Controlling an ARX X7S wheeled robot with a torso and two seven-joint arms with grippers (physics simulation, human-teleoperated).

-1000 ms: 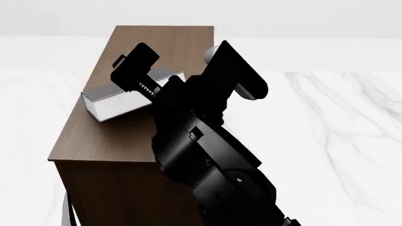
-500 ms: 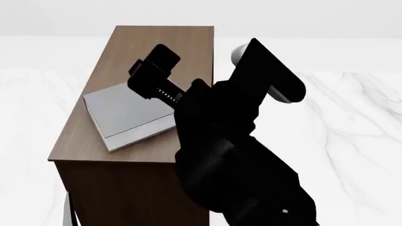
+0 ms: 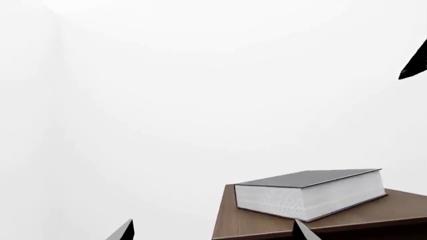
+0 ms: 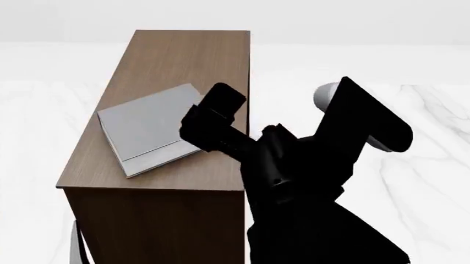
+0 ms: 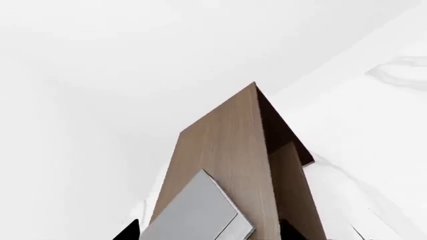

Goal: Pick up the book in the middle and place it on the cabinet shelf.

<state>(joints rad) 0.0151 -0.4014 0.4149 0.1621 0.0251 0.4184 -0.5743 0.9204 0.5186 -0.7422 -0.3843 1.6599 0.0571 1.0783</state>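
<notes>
White marble floor and blank wall surround the cabinet shelf (image 4: 184, 60), whose flat brown top carries the book (image 4: 147, 126) lying flat near its near end, a corner close to the left edge. A careless arm sweep could, I judge, nudge the book off that edge. The right gripper (image 4: 276, 118) hangs just right of the book with jaws spread wide, holding nothing. The left gripper (image 3: 213, 235) looks open too, the book beyond its fingertips.

The arm (image 4: 309, 209) consists of matte black, smooth rounded housings with no visible markings. A black rectangular finger (image 4: 213, 118) extends ahead of the wrist, and behind the jaws a black link ends in rounded light grey caps (image 4: 324, 94).
</notes>
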